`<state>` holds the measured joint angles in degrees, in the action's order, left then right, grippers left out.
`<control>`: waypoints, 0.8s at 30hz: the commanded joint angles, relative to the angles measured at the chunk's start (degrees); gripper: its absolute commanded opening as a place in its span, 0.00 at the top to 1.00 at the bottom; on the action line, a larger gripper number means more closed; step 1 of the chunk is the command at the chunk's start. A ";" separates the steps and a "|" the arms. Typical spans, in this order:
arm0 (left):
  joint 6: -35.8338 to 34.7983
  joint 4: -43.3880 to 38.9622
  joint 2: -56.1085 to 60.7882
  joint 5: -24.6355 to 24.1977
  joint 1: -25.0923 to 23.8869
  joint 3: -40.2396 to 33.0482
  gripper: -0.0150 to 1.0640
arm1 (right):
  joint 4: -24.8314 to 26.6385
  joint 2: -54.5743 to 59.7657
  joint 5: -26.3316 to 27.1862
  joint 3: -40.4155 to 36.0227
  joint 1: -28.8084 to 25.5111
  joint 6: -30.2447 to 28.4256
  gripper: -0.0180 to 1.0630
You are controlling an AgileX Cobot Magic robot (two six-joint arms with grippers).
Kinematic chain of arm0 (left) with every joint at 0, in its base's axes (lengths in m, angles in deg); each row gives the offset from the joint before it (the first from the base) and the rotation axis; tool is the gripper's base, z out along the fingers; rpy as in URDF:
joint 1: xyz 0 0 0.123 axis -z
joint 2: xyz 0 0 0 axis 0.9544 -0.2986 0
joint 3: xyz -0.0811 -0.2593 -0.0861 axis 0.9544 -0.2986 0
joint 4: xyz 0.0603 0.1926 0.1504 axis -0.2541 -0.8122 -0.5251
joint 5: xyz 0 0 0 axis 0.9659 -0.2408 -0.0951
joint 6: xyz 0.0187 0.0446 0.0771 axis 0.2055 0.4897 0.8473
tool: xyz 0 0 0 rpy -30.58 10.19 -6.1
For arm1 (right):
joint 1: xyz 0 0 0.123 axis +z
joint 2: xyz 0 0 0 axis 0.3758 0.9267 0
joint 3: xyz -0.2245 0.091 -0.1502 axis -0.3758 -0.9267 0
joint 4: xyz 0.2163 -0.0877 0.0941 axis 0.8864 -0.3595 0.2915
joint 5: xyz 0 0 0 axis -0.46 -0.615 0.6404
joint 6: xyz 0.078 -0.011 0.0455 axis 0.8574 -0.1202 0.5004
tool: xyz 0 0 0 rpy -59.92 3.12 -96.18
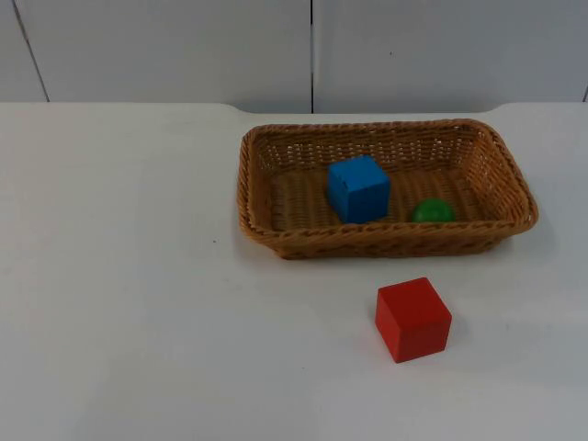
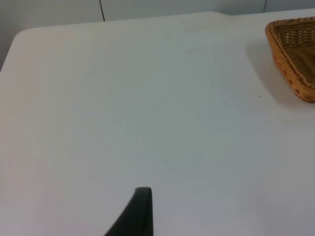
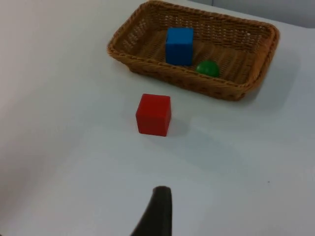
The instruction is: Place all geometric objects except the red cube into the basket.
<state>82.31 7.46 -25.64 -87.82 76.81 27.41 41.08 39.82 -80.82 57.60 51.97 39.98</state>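
Blocks are being judged light, rigid and smooth-faced. The blue cube (image 1: 358, 188) and the green dome-shaped piece (image 1: 432, 210) are lying inside the wicker basket (image 1: 276, 234) in the upper right of the top view; the cube would be taken across flat opposite faces. The red cube (image 1: 412, 319) is resting apart, just below the basket. Nothing is blocking access. Each gripper is being held back over the white table (image 1: 138, 303); whether the left gripper (image 2: 140, 206) and the right gripper (image 3: 157, 209) are released or clenched cannot be told.

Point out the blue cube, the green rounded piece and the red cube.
Blue cube (image 1: 359, 189), top view, front face.
Green rounded piece (image 1: 432, 211), top view, its visible dome.
Red cube (image 1: 413, 319), top view, near its front upper edge.
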 commanded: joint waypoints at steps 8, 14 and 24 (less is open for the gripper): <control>-0.43 -0.33 0.26 -0.20 -0.30 -0.32 0.01 | 0.20 -0.22 0.76 -0.40 -16.63 -0.69 0.26; -0.43 -0.33 0.26 -0.20 -0.30 -0.32 0.01 | 0.20 -0.22 0.76 -0.40 -21.22 -0.69 0.26; -0.43 -0.33 0.26 -0.20 -0.30 -0.32 0.01 | 0.03 -0.22 0.76 -0.40 -23.53 -0.69 0.26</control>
<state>82.20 7.46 -25.64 -87.82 76.81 27.41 41.18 39.82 -80.82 57.60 28.89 39.98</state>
